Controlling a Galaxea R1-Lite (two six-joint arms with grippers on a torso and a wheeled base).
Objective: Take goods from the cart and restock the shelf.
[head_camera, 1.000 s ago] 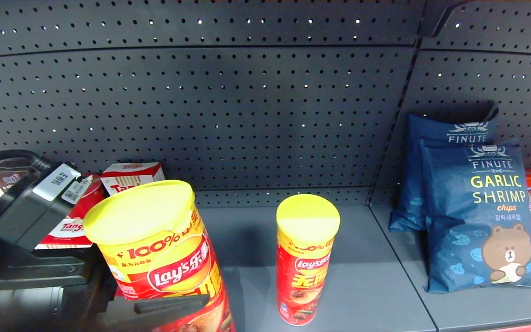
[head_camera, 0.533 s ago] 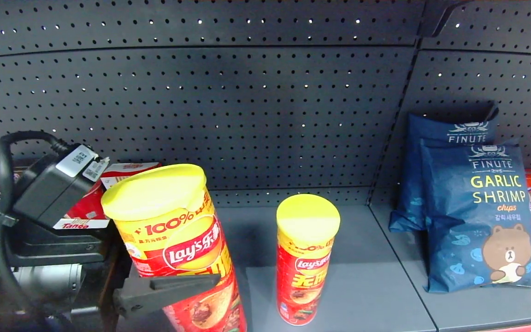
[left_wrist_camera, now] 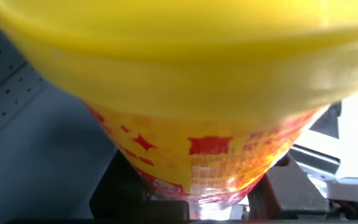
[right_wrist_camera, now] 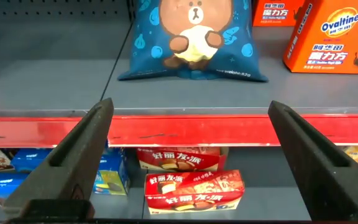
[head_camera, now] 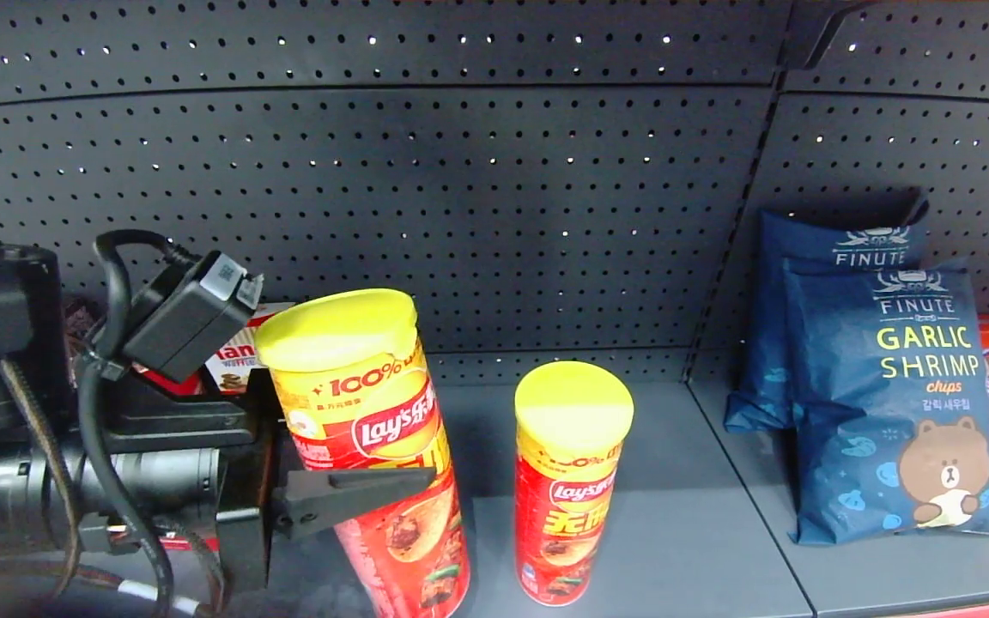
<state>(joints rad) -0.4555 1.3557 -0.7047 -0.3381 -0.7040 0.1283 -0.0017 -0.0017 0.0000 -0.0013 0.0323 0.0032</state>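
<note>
Left end effector [head_camera: 383,493] clamped on a lidded chip can [head_camera: 357,403], tilted at the shelf [head_camera: 683,532].
Just beside it a second can [head_camera: 572,481] stands upright, yellow lid on, contents hidden; blue chip bags [head_camera: 889,403] lean farther right. Right end effector [right_wrist_camera: 188,155] gapes wide.

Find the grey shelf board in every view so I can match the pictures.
Head view: the shelf board carries the standing can and the bear bag, beside the held can.
Left wrist view: the grey surface beside the held can.
Right wrist view: the grey board under the bear bag.
Shared landmarks: the held can, then the bear bag.
</note>
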